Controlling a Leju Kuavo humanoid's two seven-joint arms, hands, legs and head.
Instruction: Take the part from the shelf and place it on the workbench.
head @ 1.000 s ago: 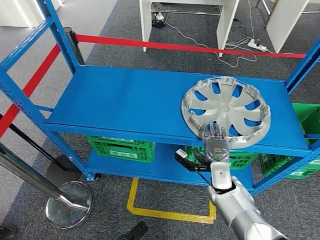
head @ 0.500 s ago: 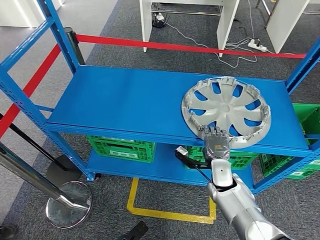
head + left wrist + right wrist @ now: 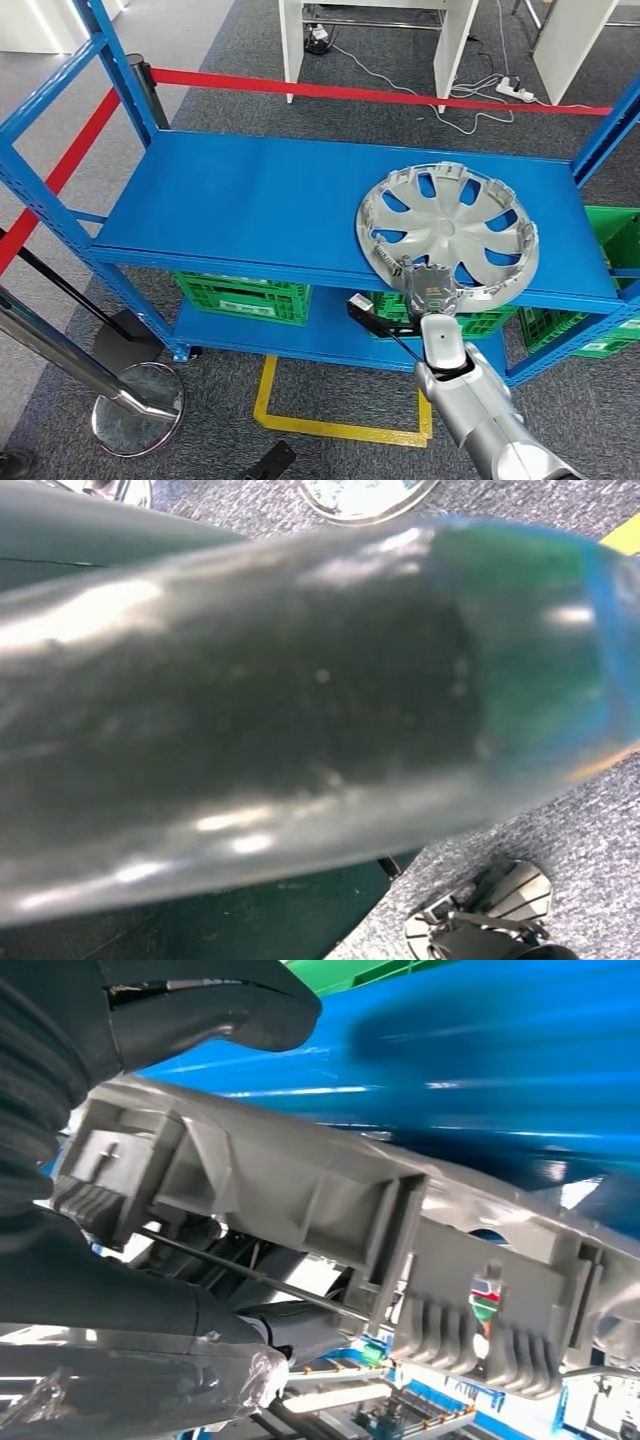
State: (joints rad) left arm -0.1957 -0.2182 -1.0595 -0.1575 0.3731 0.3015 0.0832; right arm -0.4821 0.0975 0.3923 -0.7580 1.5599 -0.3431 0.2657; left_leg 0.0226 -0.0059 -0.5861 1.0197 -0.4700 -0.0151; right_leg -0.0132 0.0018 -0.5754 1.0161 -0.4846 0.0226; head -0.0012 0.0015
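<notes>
The part is a silver hubcap (image 3: pixel 449 230) lying on the right end of the blue shelf (image 3: pixel 249 205), its near rim over the front edge. My right hand (image 3: pixel 428 287) reaches up from below and grips that near rim. In the right wrist view the grey ribbed rim of the hubcap (image 3: pixel 317 1195) passes between my thumb (image 3: pixel 211 1005) on one face and my fingers (image 3: pixel 113 1300) on the other. The hubcap sits slightly tilted, its near side lifted at my hand.
Green crates (image 3: pixel 241 297) stand on the lower shelf level. A blue upright (image 3: pixel 604 130) rises at the shelf's right end. Red barrier tape (image 3: pixel 362 95) runs behind it, and a chrome stanchion base (image 3: pixel 137 408) stands on the floor at the left. Yellow floor marking (image 3: pixel 340 428) lies below.
My right hand's fingers have curled down onto the hubcap's near rim. The hubcap has shifted a little left and toward the shelf's front edge.
</notes>
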